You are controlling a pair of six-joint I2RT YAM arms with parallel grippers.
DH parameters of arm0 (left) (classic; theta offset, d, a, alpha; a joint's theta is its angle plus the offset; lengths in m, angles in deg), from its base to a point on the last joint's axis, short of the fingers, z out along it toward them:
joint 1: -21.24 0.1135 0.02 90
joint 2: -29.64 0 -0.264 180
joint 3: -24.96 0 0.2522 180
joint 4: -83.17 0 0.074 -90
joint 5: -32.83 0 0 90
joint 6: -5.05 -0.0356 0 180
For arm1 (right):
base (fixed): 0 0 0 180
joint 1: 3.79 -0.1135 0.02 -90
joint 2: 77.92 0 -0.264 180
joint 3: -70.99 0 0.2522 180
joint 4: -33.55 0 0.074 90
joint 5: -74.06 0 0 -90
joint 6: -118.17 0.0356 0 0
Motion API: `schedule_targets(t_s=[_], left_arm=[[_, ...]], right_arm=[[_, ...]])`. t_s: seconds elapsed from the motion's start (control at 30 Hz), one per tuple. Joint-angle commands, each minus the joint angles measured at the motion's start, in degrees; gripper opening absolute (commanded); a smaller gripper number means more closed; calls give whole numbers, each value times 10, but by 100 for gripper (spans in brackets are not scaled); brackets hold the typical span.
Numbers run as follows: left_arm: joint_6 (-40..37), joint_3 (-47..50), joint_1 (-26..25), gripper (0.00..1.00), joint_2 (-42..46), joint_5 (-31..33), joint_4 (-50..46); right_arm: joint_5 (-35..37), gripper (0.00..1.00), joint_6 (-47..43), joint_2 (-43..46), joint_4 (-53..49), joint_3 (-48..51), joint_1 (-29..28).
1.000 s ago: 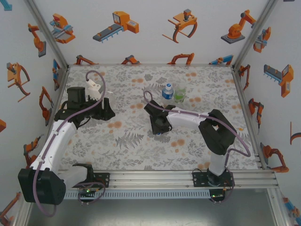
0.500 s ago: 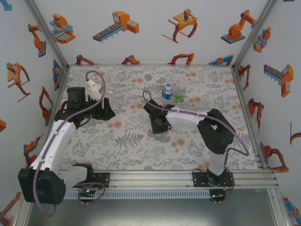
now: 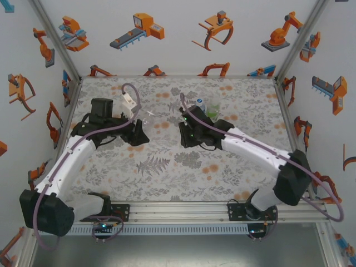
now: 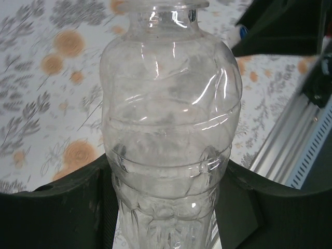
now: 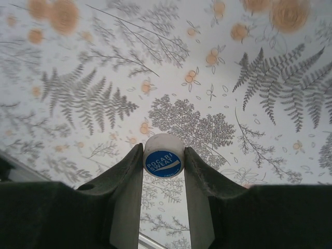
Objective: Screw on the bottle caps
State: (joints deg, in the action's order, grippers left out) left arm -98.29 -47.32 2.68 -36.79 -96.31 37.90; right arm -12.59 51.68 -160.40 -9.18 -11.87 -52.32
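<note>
Top view: the left end effector (image 3: pixel 139 134) and right end effector (image 3: pixel 186 136) face each other over the desk (image 3: pixel 167 167). Two bottles stand behind them, one blue-labelled bottle (image 3: pixel 200 104) and one greenish bottle (image 3: pixel 212 109).
Left wrist: the jaws are clamped on one clear bottle (image 4: pixel 171 129).
Right wrist: the jaws are pinched tight on one cap (image 5: pixel 163 155).

Fern-and-flower tablecloth (image 3: pixel 167 172), robot-printed walls (image 3: pixel 172 50), aluminium rail (image 3: pixel 183 210)

White cap (image 5: pixel 163 155) w/ blue top; table (image 5: pixel 270 62) grey-fern, orange-flower print.
</note>
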Motion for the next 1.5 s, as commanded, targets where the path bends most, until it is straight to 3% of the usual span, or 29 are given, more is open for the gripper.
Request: schedule_targets(t_s=[0.0, 0.17, 0.33, 0.57, 0.83, 0.97, 1.47], left_arm=[[-87, -18, -26, 0, 25, -66, -26], [-201, -18, -83, 0, 50, -25, -51], [-307, -1, -142, 0, 75, 18, -71], [-329, 50, -186, 0, 103, 71, -29], [-338, 65, -201, 0, 130, 20, -38], [-341, 69, -205, 0, 135, -4, -38], [-348, 66, -208, 0, 134, 8, -62]], right_arm=[[-41, 18, -82, 69, 34, 14, -3], [-99, 13, -150, 176, 106, 57, -3], [-210, 11, -209, 264, 187, 112, -3], [-327, 12, -274, 308, 239, 143, -5], [-413, 14, -401, 280, 186, 114, -17], [-419, 13, -435, 268, 178, 110, -28], [-387, 11, -442, 225, 203, 92, -55]])
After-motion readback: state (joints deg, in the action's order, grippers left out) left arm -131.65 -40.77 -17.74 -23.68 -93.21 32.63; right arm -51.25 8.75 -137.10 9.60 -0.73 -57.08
